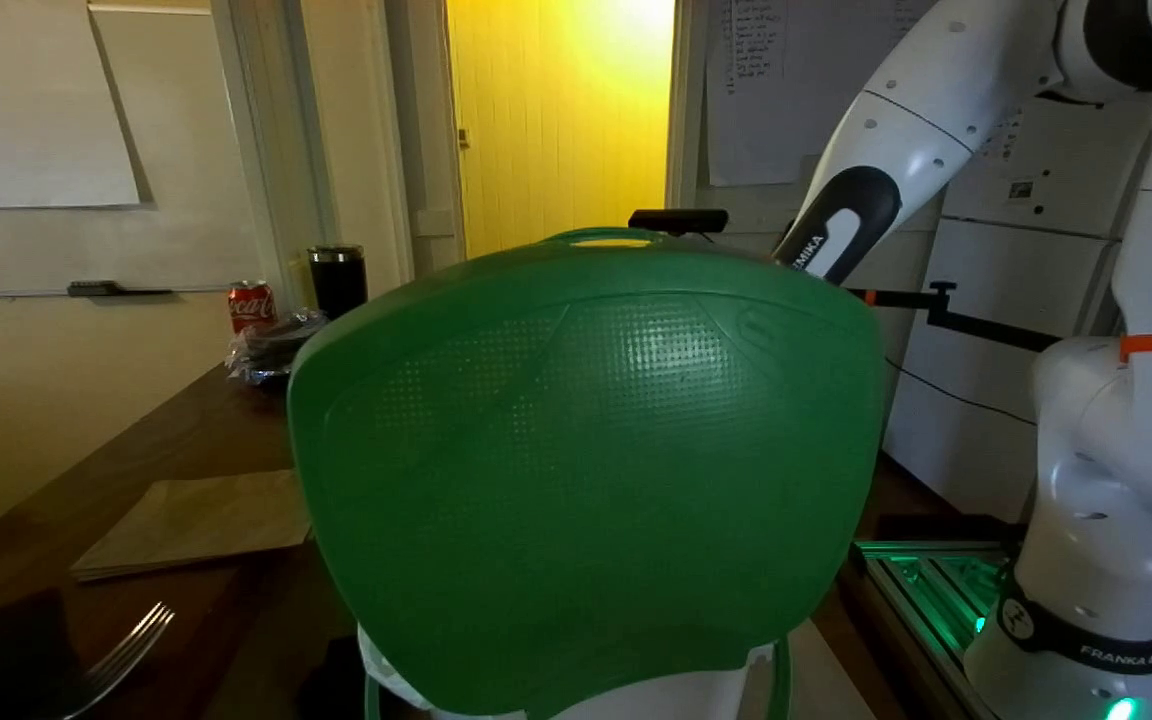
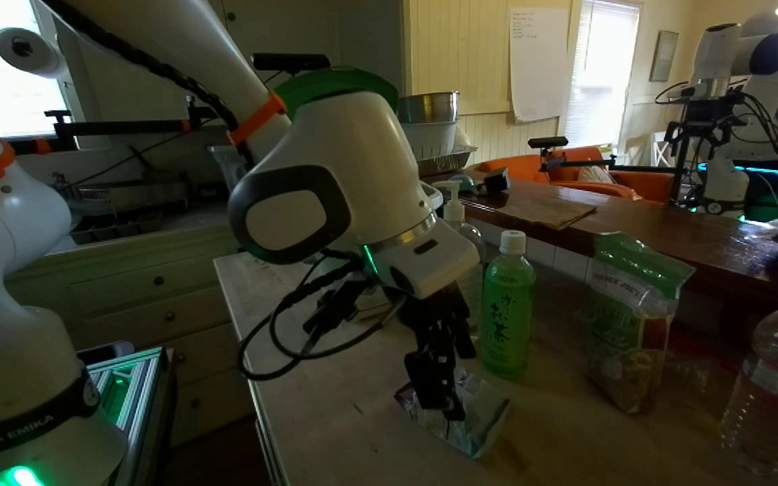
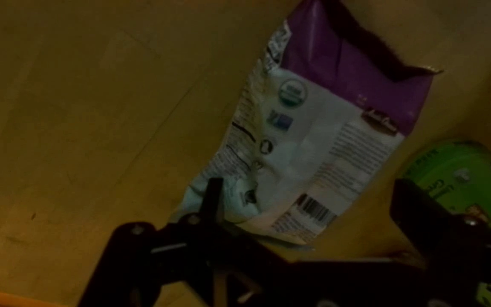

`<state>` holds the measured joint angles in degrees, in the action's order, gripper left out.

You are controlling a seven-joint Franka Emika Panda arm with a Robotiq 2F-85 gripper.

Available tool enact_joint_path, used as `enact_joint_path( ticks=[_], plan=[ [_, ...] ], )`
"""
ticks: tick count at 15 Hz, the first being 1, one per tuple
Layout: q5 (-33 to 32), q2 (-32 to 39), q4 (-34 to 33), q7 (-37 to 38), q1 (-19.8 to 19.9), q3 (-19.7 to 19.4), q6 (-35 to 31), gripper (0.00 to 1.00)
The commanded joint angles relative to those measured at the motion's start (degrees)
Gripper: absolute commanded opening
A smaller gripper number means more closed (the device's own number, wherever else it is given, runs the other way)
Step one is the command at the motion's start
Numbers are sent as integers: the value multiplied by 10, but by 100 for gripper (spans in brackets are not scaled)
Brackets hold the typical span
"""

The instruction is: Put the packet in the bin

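The packet is a crumpled purple and white pouch lying on the wooden worktop in the wrist view. In an exterior view, the packet lies under my gripper. My gripper is open, its black fingers wide apart. In the wrist view, one finger overlaps the packet's lower left corner and the other lies past its right side. In an exterior view, the gripper points down over the packet; I cannot tell whether it touches. The bin is the large green container, and its green top shows behind the arm.
A green tea bottle stands close beside the gripper, with a pump bottle behind. A Trader Joe's pouch and a clear water bottle stand further right. A green printed thing is beside the packet in the wrist view.
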<state>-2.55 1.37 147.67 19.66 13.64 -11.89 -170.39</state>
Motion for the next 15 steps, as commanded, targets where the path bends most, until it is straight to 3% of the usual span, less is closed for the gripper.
enact_joint_path(
  ticks=[1,2,4,8,13,15],
  plan=[
    [74,21,-3,-27,-19,12,-14,100],
    [91,24,-5,-35,-22,16,-12,77],
    [120,25,-7,-53,-15,30,-10,68],
    [153,15,-12,-100,-9,36,18,36],
    [111,-7,-10,-127,-8,10,56,3],
    [90,-29,-9,-140,-4,-1,89,5]
  ],
)
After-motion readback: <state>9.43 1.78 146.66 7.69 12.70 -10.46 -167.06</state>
